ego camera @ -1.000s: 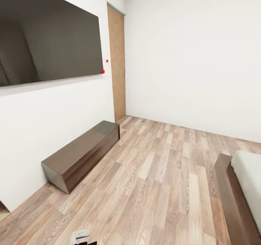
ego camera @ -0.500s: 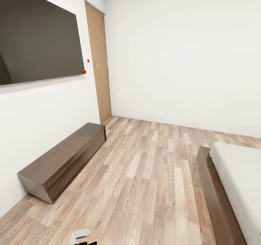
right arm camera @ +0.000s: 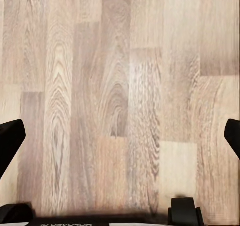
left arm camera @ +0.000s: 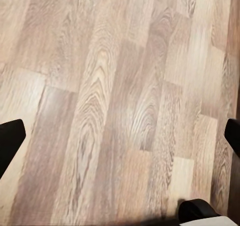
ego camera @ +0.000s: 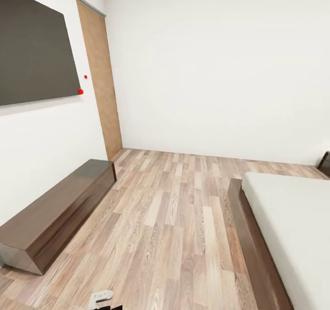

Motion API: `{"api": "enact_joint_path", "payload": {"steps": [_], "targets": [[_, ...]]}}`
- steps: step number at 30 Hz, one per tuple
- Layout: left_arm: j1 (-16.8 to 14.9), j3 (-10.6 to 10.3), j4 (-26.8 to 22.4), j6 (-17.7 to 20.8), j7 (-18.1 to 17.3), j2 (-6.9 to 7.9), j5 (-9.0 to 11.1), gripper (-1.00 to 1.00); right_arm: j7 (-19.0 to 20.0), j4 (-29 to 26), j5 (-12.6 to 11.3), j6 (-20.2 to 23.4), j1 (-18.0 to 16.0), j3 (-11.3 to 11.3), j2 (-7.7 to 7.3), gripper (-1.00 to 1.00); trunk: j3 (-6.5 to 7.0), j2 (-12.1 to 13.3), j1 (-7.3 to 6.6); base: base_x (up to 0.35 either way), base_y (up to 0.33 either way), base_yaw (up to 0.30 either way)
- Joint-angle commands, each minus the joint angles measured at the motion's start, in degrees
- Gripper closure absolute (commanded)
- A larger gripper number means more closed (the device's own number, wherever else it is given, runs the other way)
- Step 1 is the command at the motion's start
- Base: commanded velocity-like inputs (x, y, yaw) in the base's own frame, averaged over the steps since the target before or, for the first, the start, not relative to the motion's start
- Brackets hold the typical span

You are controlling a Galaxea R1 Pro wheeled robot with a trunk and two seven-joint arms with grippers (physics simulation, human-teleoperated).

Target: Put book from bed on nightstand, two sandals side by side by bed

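Both jaws wide, empty: left gripper (left arm camera: pixel 120 136), right gripper (right arm camera: pixel 120 136) over floor (ego camera: pixel 183 218) in transit; bed (ego camera: pixel 293 218) ahead-right.

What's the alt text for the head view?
A bedroom: wood floor running to a white wall, a bed at right. At left, a low dark cabinet sits below a dark screen, beside a brown door.
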Motion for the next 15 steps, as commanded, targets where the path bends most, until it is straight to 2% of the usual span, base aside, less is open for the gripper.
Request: {"api": "enact_joint_path", "payload": {"steps": [1,9,15], "targets": [[0.0,0.1,0.1,-0.1,-0.2,0.02,0.2,-1.0,0.3,0.3,-0.5,-0.3,-0.1,-0.1,-0.02,-1.0,-0.06,0.0,0.0,0.0,0.0,-0.283],[0.0,0.1,0.1,-0.1,-0.2,0.07,0.2,-1.0,0.3,0.3,-0.5,-0.3,-0.1,-0.1,-0.02,-1.0,-0.06,0.0,0.0,0.0,0.0,-0.266],[0.0,0.1,0.1,-0.1,-0.2,0.06,0.2,-1.0,0.3,0.3,-0.5,-0.4,-0.1,-0.1,-0.02,-1.0,-0.06,0.0,0.0,0.0,0.0,-0.075]]}}
